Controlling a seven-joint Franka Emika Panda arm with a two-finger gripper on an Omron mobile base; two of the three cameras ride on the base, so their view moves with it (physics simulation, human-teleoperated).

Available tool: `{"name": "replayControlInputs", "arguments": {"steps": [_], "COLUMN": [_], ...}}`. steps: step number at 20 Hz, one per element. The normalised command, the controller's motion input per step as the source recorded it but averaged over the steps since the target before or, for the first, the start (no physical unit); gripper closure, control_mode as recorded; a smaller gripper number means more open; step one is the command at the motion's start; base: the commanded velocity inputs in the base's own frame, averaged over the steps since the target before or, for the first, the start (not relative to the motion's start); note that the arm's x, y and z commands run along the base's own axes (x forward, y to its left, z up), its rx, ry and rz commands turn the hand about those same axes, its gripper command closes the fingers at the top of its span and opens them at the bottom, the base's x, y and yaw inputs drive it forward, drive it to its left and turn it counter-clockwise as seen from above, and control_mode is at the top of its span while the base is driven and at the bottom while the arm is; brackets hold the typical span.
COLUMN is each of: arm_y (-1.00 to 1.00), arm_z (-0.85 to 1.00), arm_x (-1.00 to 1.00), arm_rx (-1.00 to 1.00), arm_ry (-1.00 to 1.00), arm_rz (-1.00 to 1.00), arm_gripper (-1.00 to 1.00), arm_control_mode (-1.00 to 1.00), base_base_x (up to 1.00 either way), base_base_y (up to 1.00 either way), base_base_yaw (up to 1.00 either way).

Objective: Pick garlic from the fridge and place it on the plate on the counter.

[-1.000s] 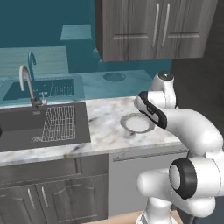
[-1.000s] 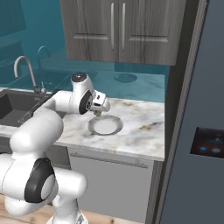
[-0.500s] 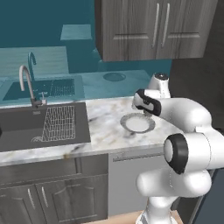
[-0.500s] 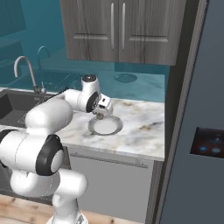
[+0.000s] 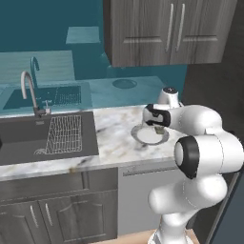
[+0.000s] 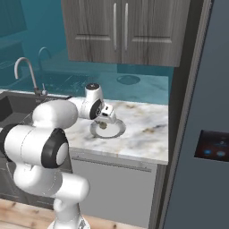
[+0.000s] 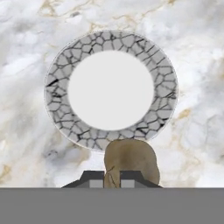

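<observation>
holding the garlic (image 7: 131, 162) pinched between nearly closed jaws, the gripper (image 7: 111, 178) hangs over the counter (image 7: 30, 148) just at the near rim of the plate (image 7: 111, 89). in the hand view the olive-brown lump sits right above the fingertips (image 7: 92, 177) and overlaps the plate's crackled grey rim, not the white centre. so the step in hand looks like the place, and it reads as almost there but not centred.

to do it well: judged from the hand view, shift the hand a bit further forward so the garlic is over the white middle, then come down low before letting go. it's a rounded lump and will likely roll if dropped from height or onto the sloped rim. open only when it is touching or just above the dish.

in the right base view the gripper (image 6: 105, 117) is above the plate (image 6: 117, 131), garlic (image 6: 103, 125) hanging under it; height above the dish is hard to tell. left base view shows the same, gripper (image 5: 158, 127) over the plate (image 5: 140, 136).

further off: the sink (image 5: 28, 140) and faucet (image 5: 29, 90) sit well apart to the left, the fridge (image 6: 205, 134) stands at the counter's right end with its door shut.
</observation>
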Motion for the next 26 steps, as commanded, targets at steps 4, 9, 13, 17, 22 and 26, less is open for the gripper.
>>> {"name": "replayControlInputs", "arguments": {"steps": [4, 9, 13, 17, 22, 26], "arm_y": [0.0, 0.0, 0.0, 0.0, 0.0, -0.01], "arm_z": [-0.06, 0.0, -0.04, -0.24, -0.34, -0.36], "arm_x": [0.19, 0.36, 0.2, 0.03, 0.07, 0.07], "arm_rx": [-0.04, -0.01, 0.0, 0.0, 0.0, 0.0], "arm_ry": [0.0, 0.0, 0.0, 0.0, 0.04, 0.0], "arm_rz": [0.0, 0.0, 0.0, 0.0, 0.0, 0.0], "arm_gripper": [1.0, 1.0, 1.0, 1.0, 1.0, 1.0], "arm_control_mode": [-1.0, -1.0, -1.0, -1.0, -1.0, -1.0], "base_base_x": [0.0, 0.0, 0.0, 0.0, 0.0, 0.0], "base_base_y": [0.0, 0.0, 0.0, 0.0, 0.0, 0.0], "base_base_yaw": [0.0, 0.0, 0.0, 0.0, 0.0, 0.0]}}
